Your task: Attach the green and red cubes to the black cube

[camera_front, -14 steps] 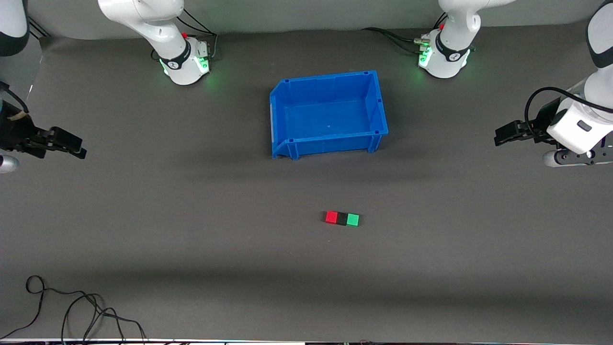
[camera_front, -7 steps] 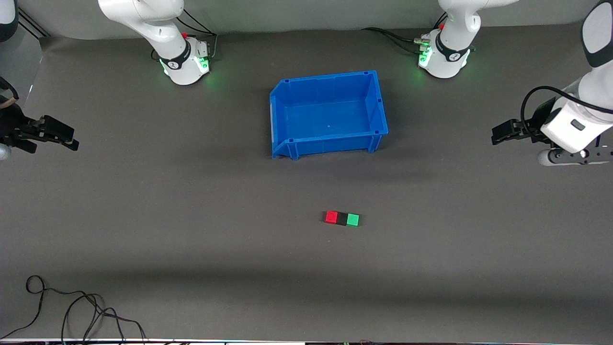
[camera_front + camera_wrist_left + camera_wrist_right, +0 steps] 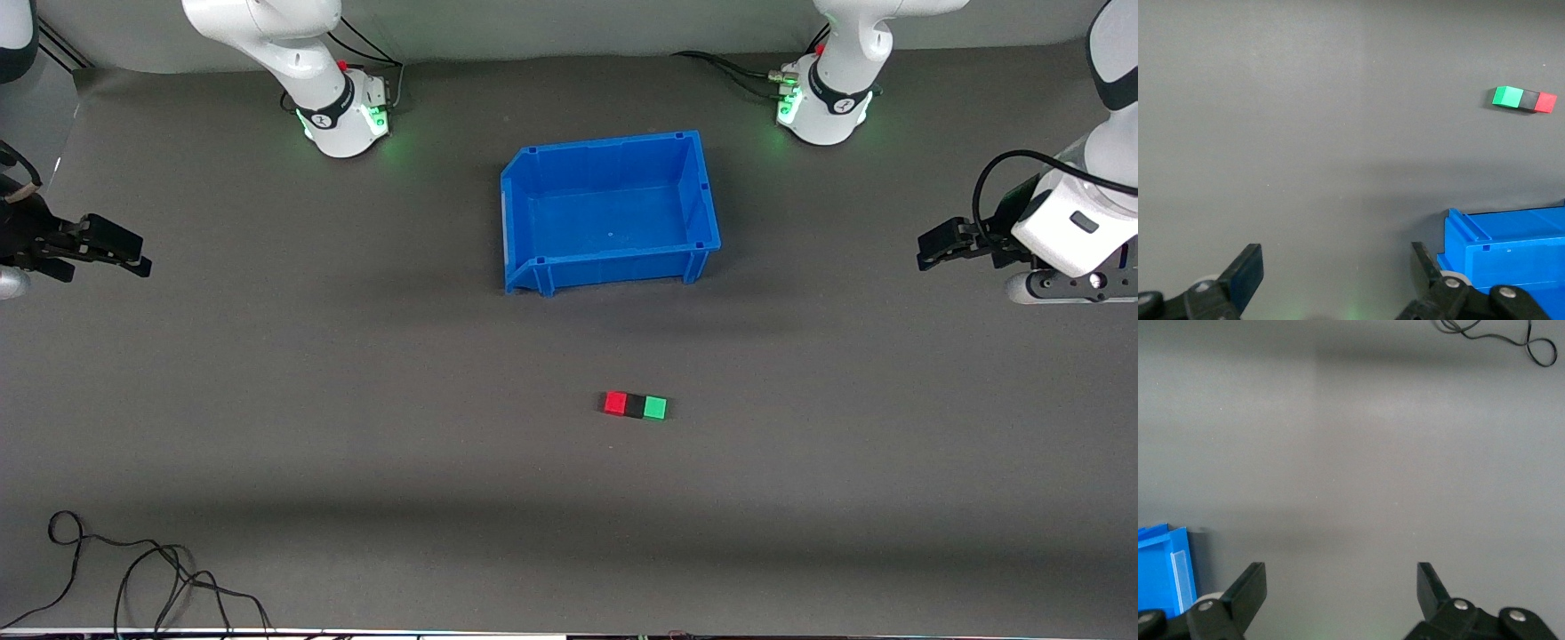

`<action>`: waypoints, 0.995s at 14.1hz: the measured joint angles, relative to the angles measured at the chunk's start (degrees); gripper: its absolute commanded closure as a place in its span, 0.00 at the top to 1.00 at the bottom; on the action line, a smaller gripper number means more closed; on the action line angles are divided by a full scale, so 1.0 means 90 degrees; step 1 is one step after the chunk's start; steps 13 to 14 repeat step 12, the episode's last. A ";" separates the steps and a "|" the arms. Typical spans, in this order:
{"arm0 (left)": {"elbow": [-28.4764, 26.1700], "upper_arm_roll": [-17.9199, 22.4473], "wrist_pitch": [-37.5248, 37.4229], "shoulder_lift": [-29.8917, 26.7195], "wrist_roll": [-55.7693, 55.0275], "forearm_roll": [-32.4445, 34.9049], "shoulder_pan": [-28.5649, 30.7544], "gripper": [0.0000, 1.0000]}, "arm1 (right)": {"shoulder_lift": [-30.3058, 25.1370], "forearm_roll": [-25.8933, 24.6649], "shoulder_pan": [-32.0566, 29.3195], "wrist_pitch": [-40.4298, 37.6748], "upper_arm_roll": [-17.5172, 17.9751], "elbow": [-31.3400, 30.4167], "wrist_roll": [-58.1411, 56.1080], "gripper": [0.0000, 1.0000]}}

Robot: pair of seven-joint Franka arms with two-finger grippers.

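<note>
Evidently your small red cube (image 3: 614,404) and green cube (image 3: 655,407) already flank the matte black cube (image 3: 634,406), touching it, nearer the camera than the blue plastic bin (image 3: 610,259), so the left gripper (image 3: 941,245) and right gripper (image 3: 120,252) hang wide open, empty, well apart from that bin at their own ends.

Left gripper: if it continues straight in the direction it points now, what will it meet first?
Probably nothing: the left gripper, jaws open, points along bare table. The blue bin lies just beside that line, though depth is unclear.

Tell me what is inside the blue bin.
Nothing: the blue bin shows only its bare floor. The wall nearest the front camera hides a thin strip of floor at its foot, so that part cannot be checked.
</note>
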 measured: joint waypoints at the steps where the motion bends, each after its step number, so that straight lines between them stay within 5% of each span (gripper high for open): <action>1: 0.0000 0.0013 -0.0001 0.0002 0.0006 0.0095 -0.0056 0.98 | 0.0000 0.0001 0.0000 -0.0015 0.0000 -0.0009 0.0000 1.00; 14: -0.0004 0.0143 -0.0003 0.0056 0.0151 0.0209 -0.0094 0.99 | 0.0000 0.0002 0.0000 -0.0022 0.0001 -0.0011 0.0000 1.00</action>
